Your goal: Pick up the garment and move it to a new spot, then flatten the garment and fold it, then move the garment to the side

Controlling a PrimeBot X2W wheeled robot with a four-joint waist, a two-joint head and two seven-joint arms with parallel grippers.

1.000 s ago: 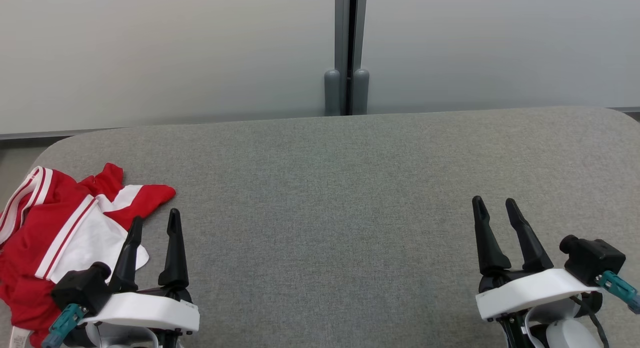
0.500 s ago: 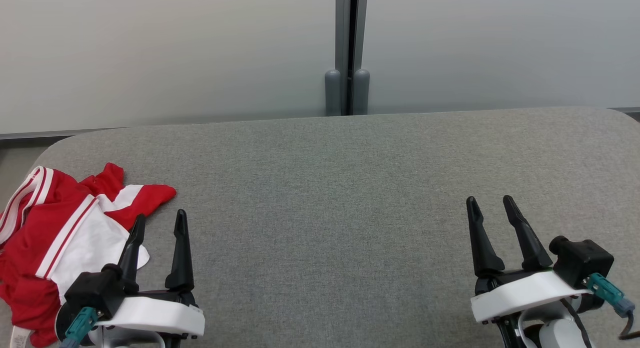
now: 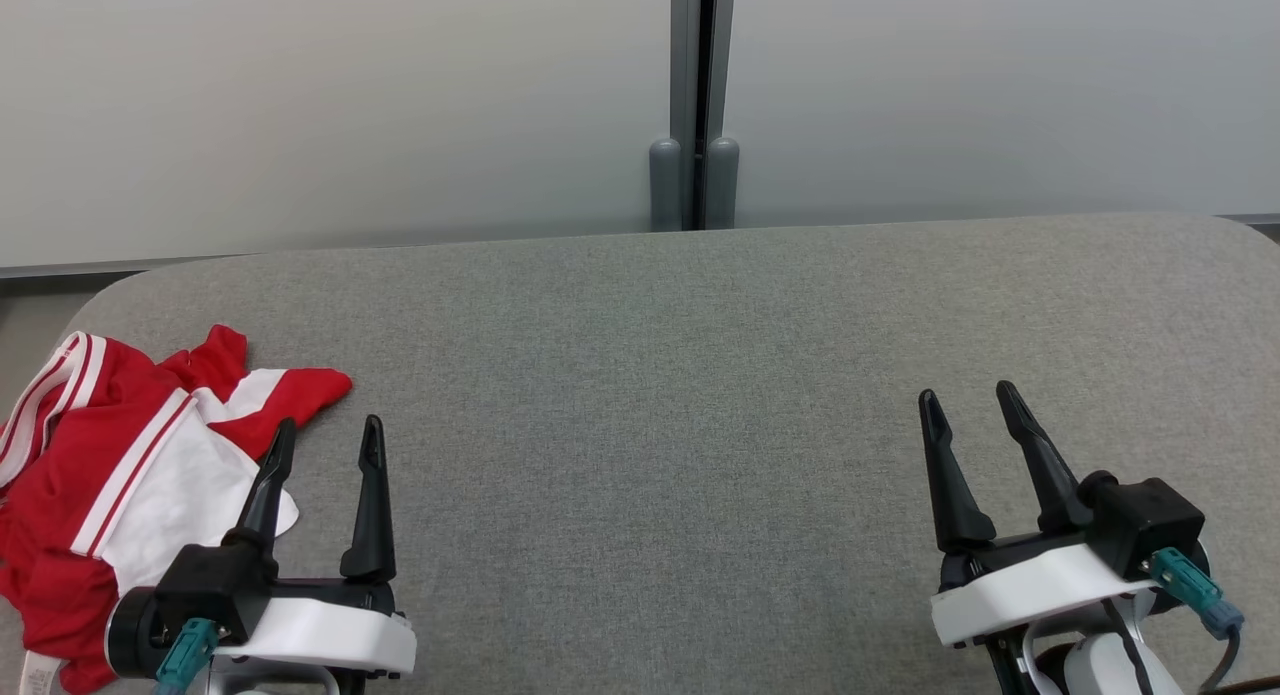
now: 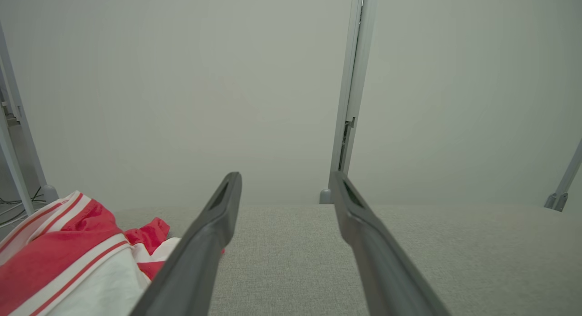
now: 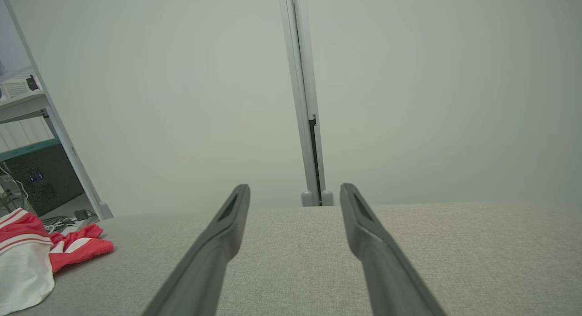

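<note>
Garment (image 3: 150, 485) beside left gripper (image 3: 330, 423), on grey table (image 3: 700, 375)

No legible text, number or brand anywhere; white tag (image 3: 35, 673) on the garment (image 3: 55, 475) too small.

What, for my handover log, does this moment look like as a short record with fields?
surface: grey fabric-covered table
garment: red and white, crumpled, at the table's left edge, near side
left hand: open, empty, at the garment's right edge; not touching it
right hand: open, empty, over bare table, far from the garment
backdrop: pale wall panels
task stage: garment not yet picked up
</note>
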